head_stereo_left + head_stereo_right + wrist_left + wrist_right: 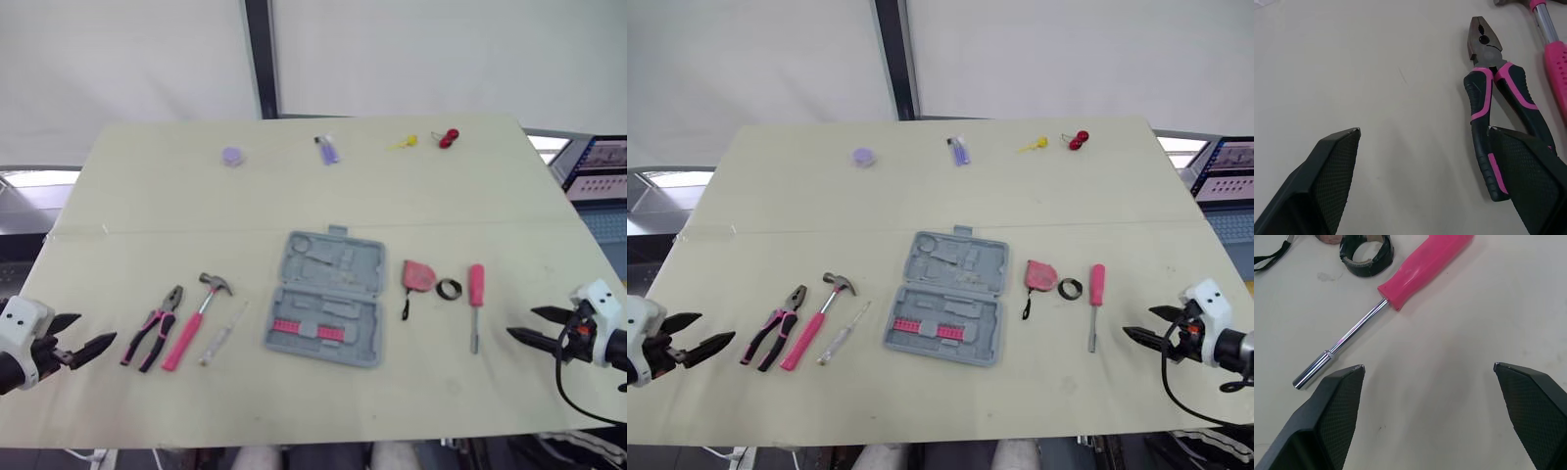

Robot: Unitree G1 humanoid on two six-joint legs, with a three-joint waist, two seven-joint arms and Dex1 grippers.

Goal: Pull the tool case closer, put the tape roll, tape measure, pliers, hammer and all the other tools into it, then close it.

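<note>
The grey tool case [326, 299] lies open and flat at the table's middle, with a row of pink bits in its near half. To its left lie the pink-and-black pliers [154, 328], the pink-handled hammer [196, 318] and a thin clear screwdriver [223, 336]. To its right are the pink tape measure [418, 276], the black tape roll [449, 290] and a pink screwdriver [476, 299]. My left gripper [96, 330] is open just left of the pliers [1493, 98], holding nothing. My right gripper [522, 322] is open right of the pink screwdriver [1420, 269], also with nothing in it.
Along the table's far edge sit a small purple round thing [232, 156], a purple item [327, 149], a yellow piece [407, 143] and a red piece [449, 138]. A screen [598, 166] stands beyond the table's right edge. Bare tabletop [323, 401] stretches in front of the case.
</note>
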